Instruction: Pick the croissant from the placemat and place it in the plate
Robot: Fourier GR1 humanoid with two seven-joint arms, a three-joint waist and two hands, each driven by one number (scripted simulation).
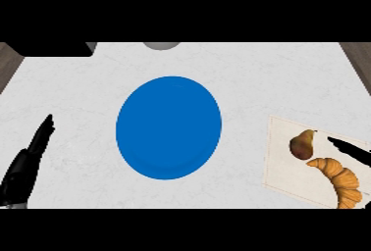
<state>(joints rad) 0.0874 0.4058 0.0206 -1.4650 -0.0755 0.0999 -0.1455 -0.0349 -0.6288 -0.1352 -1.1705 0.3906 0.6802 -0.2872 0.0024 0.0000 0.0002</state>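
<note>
The croissant (339, 179) lies on the beige placemat (282, 162) at the right of the white surface (80, 88), just beside a brown pear (302, 144) and well apart from the blue plate (169, 127), while the right hand (351, 151) hovers near it with fingers straight and the left hand (25, 164) rests open at the left.

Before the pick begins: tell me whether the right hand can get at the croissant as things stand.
Probably yes. The right hand is open just beside the croissant on the placemat, nothing lying between them; the pear sits close by and might get nudged.
</note>
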